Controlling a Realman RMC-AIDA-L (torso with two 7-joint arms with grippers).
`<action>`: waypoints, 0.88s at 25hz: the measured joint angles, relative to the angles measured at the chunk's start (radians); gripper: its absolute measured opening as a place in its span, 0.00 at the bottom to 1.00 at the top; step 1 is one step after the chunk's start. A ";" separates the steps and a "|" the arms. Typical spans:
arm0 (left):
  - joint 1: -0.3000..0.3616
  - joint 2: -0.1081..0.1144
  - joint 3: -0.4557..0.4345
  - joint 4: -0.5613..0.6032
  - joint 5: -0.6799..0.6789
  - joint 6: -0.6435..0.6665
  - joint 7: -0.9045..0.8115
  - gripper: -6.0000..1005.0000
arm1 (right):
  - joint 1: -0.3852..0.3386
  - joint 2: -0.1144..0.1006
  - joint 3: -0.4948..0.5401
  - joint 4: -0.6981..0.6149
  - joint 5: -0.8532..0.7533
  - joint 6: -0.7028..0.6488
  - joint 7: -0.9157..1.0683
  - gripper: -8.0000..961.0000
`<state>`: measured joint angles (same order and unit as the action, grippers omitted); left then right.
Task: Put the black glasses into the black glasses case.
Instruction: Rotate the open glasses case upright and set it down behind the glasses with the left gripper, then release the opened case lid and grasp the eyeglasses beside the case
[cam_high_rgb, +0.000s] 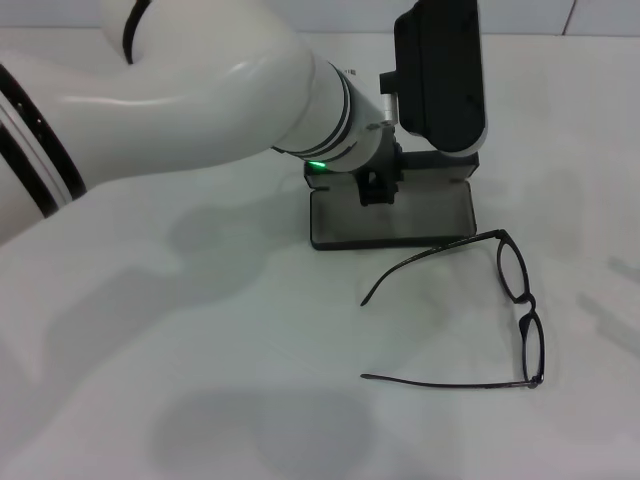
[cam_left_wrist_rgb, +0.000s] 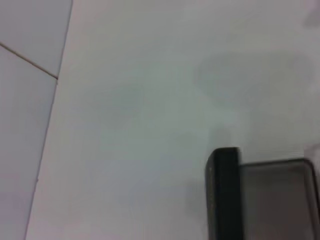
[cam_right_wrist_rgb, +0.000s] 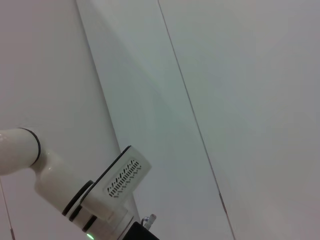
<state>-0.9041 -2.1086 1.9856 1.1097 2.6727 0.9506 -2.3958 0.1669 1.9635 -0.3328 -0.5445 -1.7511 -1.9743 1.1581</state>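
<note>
Black glasses (cam_high_rgb: 520, 300) unfolded on white table (cam_high_rgb: 200, 400), lower right of frame. Black glasses case (cam_high_rgb: 392, 215) open just behind, centre. Left gripper (cam_high_rgb: 378, 185) over case's back edge, lid upright; grip state unreadable. Right gripper unseen.

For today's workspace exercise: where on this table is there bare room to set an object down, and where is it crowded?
Free: the broad white table left of the black glasses and in front of the black glasses case. Crowded: around the open case, where the left gripper hangs over its rear edge and one temple arm lies close to its front edge.
</note>
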 joint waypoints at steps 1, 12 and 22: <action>0.000 0.000 0.000 0.000 0.000 0.000 0.000 0.30 | 0.000 0.000 0.000 0.000 0.000 0.000 0.000 0.71; 0.027 0.009 -0.024 0.117 0.003 0.053 0.002 0.36 | 0.022 -0.007 -0.011 -0.051 -0.010 0.078 0.100 0.71; 0.323 0.013 -0.321 0.459 -0.536 0.077 0.238 0.37 | 0.178 0.021 -0.128 -0.528 -0.261 0.103 0.658 0.71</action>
<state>-0.5807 -2.0957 1.6646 1.5685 2.1372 1.0273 -2.1581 0.3449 1.9846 -0.4608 -1.0727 -2.0124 -1.8715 1.8165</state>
